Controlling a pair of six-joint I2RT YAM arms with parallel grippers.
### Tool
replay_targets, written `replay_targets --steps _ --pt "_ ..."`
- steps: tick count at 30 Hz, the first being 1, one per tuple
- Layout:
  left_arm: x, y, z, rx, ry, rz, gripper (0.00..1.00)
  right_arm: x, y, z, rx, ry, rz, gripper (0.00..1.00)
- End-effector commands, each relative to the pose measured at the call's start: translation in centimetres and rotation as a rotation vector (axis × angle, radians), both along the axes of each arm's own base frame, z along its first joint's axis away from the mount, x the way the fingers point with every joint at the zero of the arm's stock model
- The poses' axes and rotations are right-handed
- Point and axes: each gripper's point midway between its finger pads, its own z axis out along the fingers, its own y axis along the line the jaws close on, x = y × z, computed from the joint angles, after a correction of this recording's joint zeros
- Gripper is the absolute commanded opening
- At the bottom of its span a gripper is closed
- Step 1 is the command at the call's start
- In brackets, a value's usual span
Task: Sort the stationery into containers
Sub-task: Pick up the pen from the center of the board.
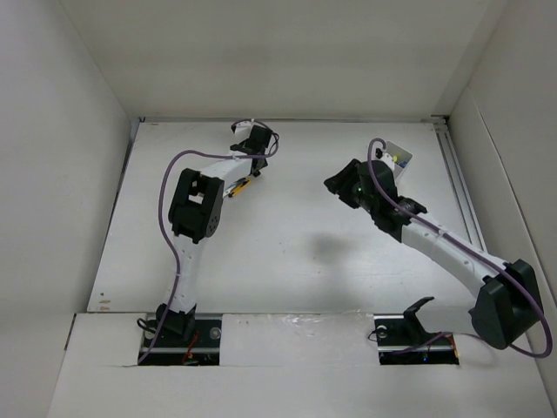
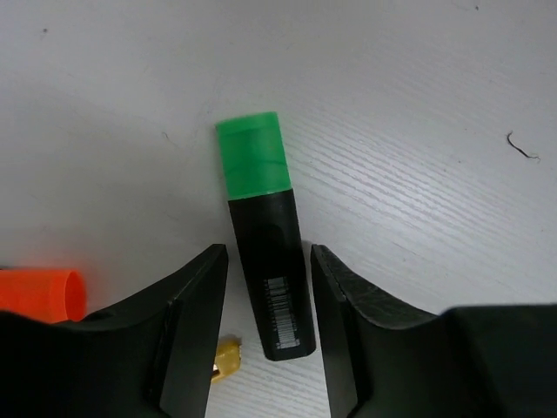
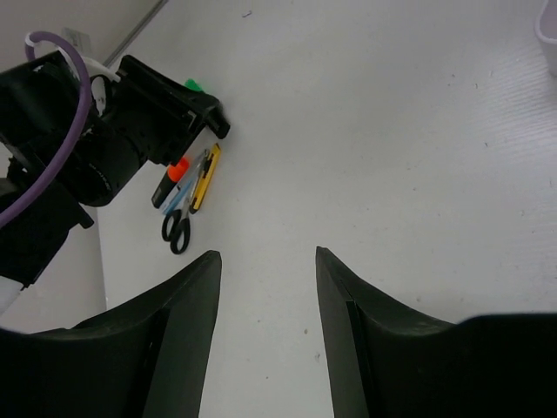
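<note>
Fingers of the left claw (image 2: 268,252) stand spread astride the black marker (image 2: 271,261), its green end at 12 o'clock, flat on the surface (image 2: 418,104); right claw (image 3: 267,254) likewise spread.

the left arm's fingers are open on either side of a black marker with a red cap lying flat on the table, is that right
Only the colour is wrong: the cap is green, not red. The left wrist view shows the left arm's fingers open on either side of the black marker, which lies flat on the table.
</note>
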Motion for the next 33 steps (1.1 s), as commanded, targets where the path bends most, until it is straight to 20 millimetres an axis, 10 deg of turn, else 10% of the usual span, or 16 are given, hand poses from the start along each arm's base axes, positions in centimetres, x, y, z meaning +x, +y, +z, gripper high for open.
replay_targets --steps 1,10,19,33 --pt "-0.4 0.8 -0.2 0.072 0.028 -0.003 0.4 0.4 0.4 2.5 0.08 -0.067 0.012 0.54" --pt "-1.1 -1.3 0.6 0.015 0.005 -0.084 0.15 0.8 -0.6 2.1 0.1 -0.068 -0.007 0.61" --pt "-2.7 -6.6 10.5 -0.208 -0.211 -0.271 0.03 1.3 -2.0 1.5 0.114 -0.053 -0.016 0.68" --pt "-15.7 -12.3 12.3 -0.416 -0.303 -0.65 0.03 0.6 1.4 0.3 0.184 -0.012 0.213 0.76"
